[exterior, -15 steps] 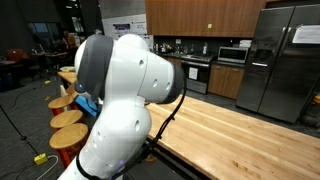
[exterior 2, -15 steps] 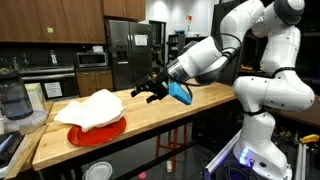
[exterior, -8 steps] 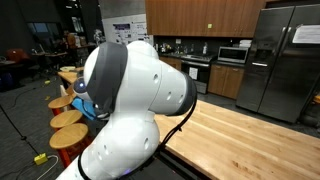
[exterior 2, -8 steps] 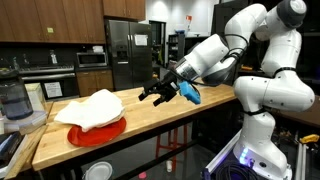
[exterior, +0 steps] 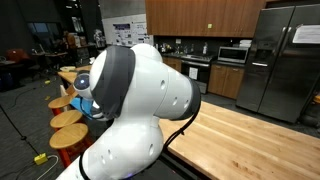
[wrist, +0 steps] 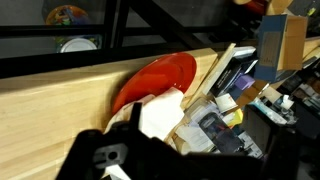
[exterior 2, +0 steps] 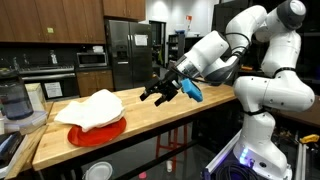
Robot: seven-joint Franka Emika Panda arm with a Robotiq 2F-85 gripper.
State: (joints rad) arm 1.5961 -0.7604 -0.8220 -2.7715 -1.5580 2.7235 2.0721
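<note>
**Inspector:** Status of the gripper?

**Assistant:** In an exterior view it hangs above the wooden table. The fingers stand apart and there is nothing between them.

**Inspector:** And the nearest item?

**Assistant:** A white cloth lies heaped on a red plate towards one end of the table. It is well apart from the gripper and nothing touches it.

**Inspector:** Progress, then?

**Assistant:** As judged from this, no grasp has been made. The cloth sits on the plate and all handling of it is left to do.

**Inspector:** Limits of the evidence?

**Assistant:** In an exterior view the arm fills most of the frame. Only a bare stretch of table shows, with little of the gripper and no cloth or plate.

The wrist view shows the plate and the cloth, but the plate's lower edge is covered. The gripper body is a dark, blurred mass at the bottom and the fingertips cannot be made out there. The clutter beyond the table end is too jumbled to name.
</note>
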